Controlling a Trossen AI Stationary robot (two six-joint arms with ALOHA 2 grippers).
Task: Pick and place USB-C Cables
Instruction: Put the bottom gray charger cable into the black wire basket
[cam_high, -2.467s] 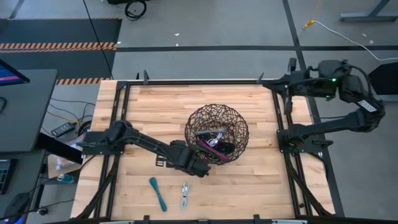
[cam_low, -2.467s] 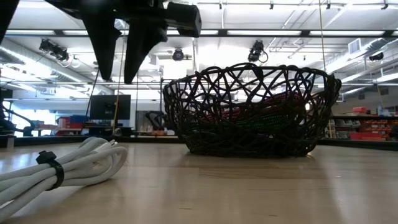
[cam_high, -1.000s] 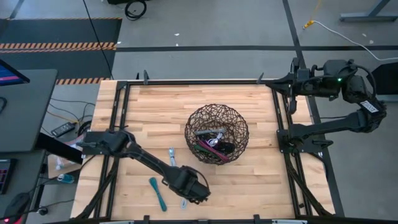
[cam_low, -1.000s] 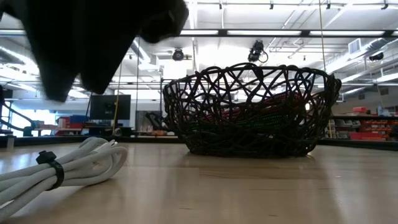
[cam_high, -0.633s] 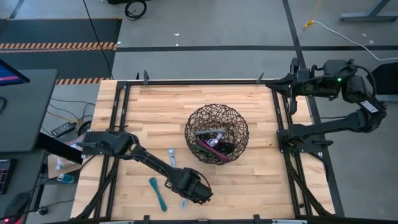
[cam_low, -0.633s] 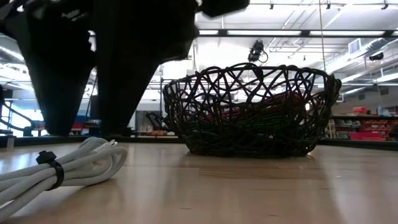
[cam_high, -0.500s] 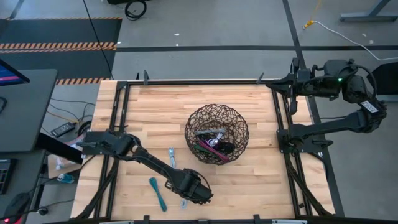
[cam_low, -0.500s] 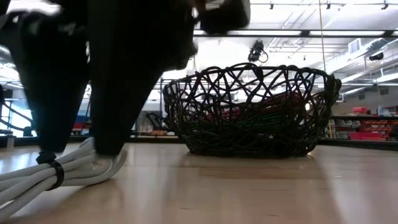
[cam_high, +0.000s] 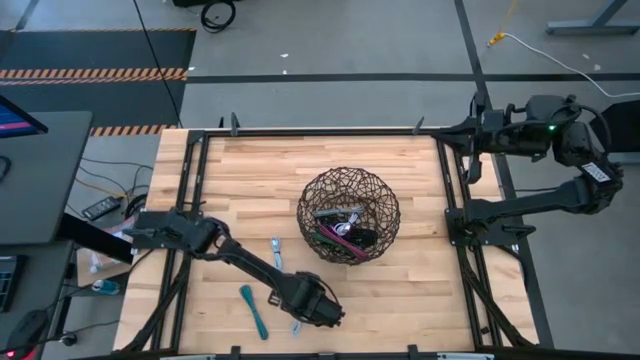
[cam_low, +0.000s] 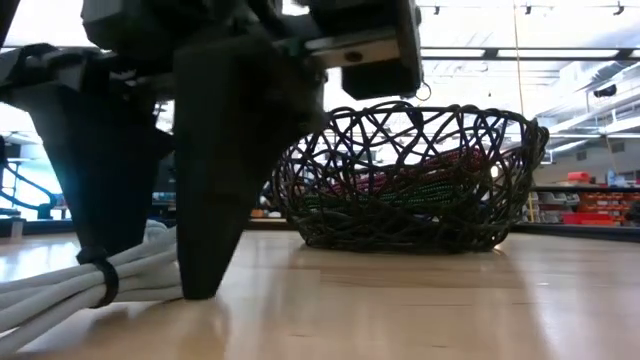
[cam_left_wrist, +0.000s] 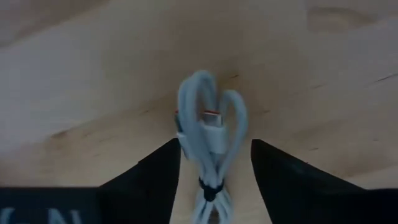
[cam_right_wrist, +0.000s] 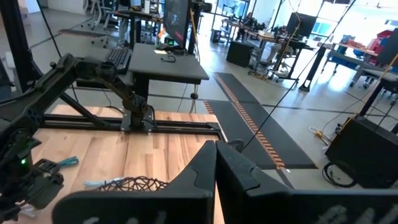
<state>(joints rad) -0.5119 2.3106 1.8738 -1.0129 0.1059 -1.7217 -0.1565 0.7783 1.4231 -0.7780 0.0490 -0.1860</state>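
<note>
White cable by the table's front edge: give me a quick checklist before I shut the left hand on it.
1. Left hand open: ok, its fingers stand apart.
2. White cable between the fingers: ok, the bundle runs up the gap in the left wrist view.
3. Fingers down at the table: ok, in the low view one fingertip reaches the wood beside the bundle.
4. Cable centred: cannot tell, it looks a little nearer one finger.
5. Teal cable out of the grip: ok, it lies apart to the side.
6. Right hand out of the way: ok, shut and parked high at the far right corner, off the basket.
</note>
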